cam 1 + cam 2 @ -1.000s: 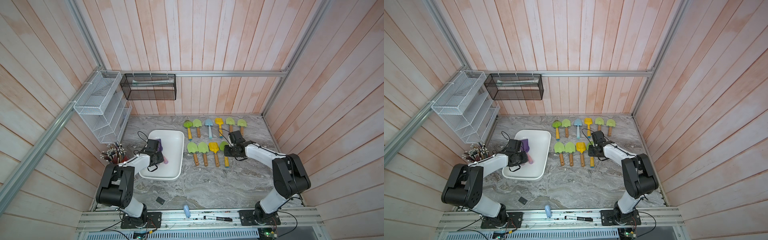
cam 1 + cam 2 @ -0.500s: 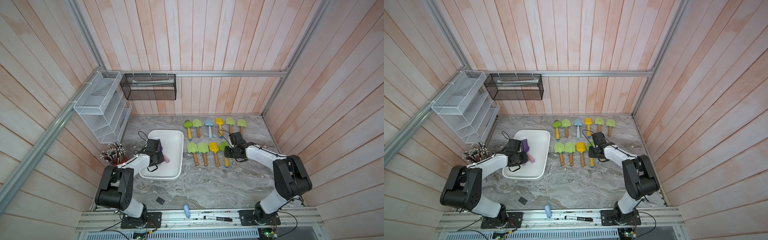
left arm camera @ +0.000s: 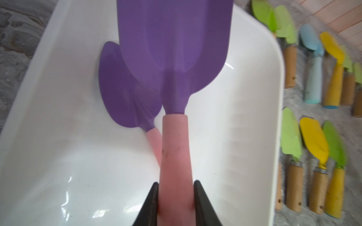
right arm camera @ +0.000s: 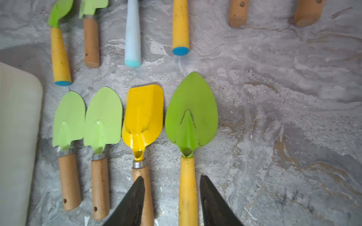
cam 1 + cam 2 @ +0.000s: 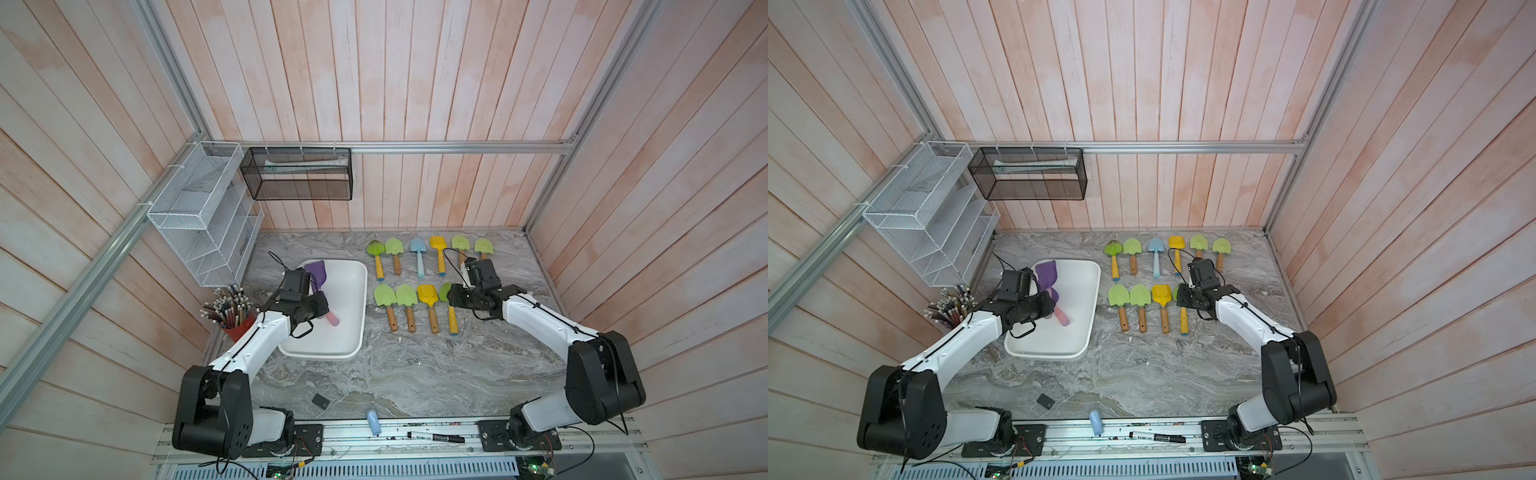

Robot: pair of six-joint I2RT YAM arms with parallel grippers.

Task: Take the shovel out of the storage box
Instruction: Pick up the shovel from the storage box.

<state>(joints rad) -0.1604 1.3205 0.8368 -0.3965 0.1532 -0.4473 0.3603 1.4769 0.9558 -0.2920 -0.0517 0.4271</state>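
The white storage box (image 5: 347, 336) (image 5: 1077, 332) lies left of centre on the marble table. My left gripper (image 3: 175, 184) (image 5: 316, 306) is shut on the pink handle of a purple shovel (image 3: 174, 49). That shovel's blade (image 5: 318, 272) (image 5: 1046, 272) points toward the box's far end. A second purple shovel (image 3: 121, 94) (image 5: 1054, 296) lies on the box floor beside it. My right gripper (image 4: 172, 177) (image 5: 452, 297) is open above a green shovel (image 4: 192, 113) lying on the table. The green shovel's yellow handle sits between the jaws with gaps on both sides.
Two rows of green, yellow and blue shovels (image 5: 419, 262) lie right of the box. A white wire rack (image 5: 199, 216) and black mesh basket (image 5: 297, 174) hang on the walls. A red pencil cup (image 5: 232, 318) stands left of the box. A marker (image 5: 434, 437) lies at the front rail.
The left jaws have closed onto the pink handle. The right jaws have spread apart around the yellow handle. Both arms have risen.
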